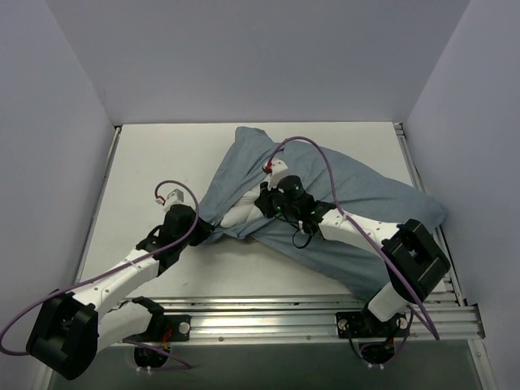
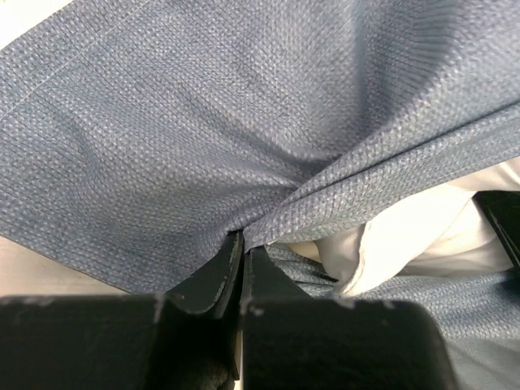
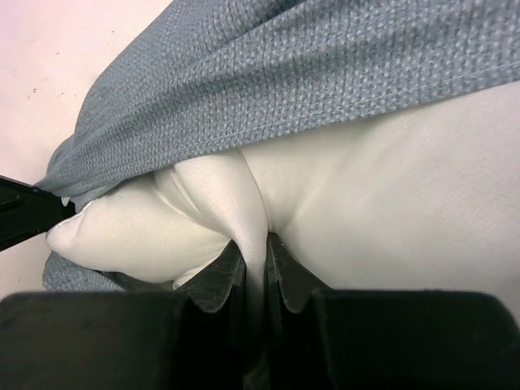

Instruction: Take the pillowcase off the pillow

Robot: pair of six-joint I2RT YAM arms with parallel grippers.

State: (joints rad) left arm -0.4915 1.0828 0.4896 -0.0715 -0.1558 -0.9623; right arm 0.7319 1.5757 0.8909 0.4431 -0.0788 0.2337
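Currently left gripper [image 2: 243,253] is clamped on a pillowcase [image 2: 203,122] fold, and right gripper [image 3: 256,262] pinches a pillow [image 3: 390,187] fold at the opening, centre of the top view. Both look soft, light and slip-prone. Best holds are probably hem and corner.
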